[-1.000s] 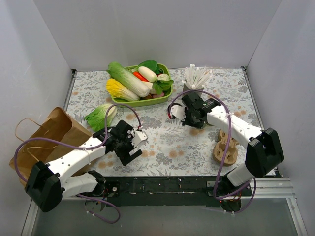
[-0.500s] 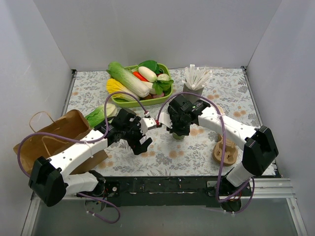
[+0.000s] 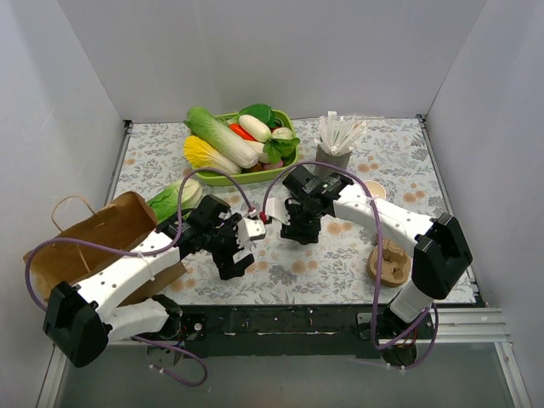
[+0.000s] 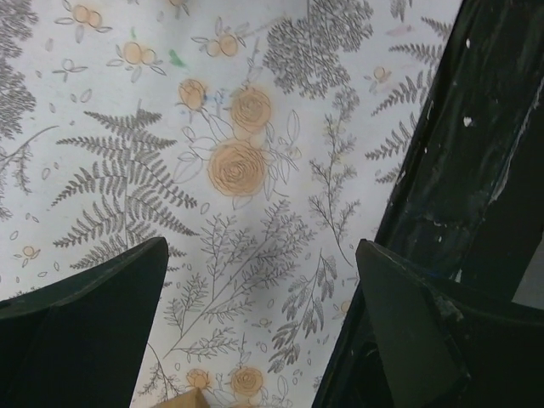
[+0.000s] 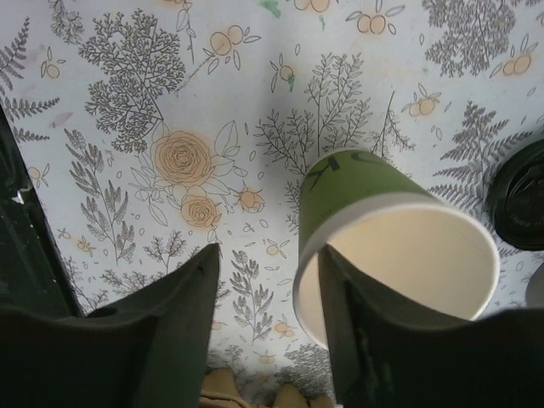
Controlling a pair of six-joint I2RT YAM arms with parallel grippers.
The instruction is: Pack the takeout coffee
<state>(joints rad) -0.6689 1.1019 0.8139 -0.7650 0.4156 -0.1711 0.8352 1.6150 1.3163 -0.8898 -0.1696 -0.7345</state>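
The right wrist view's edge cuts off a black lid [image 5: 520, 204]; one finger [image 5: 357, 348] of the right hand [image 5: 268, 336] hides part of the lidless green cup [image 5: 382, 204].

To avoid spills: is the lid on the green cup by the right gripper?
Off: the green cup shows its bare cream inside, no lid.

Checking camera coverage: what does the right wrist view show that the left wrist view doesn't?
Only right wrist: a lidless dark-green paper cup, cream inside, and part of what looks like a round black plastic lid at the right edge. Both: a scuffed black rail, the floral tablecloth and each gripper's own dark fingers, apart.
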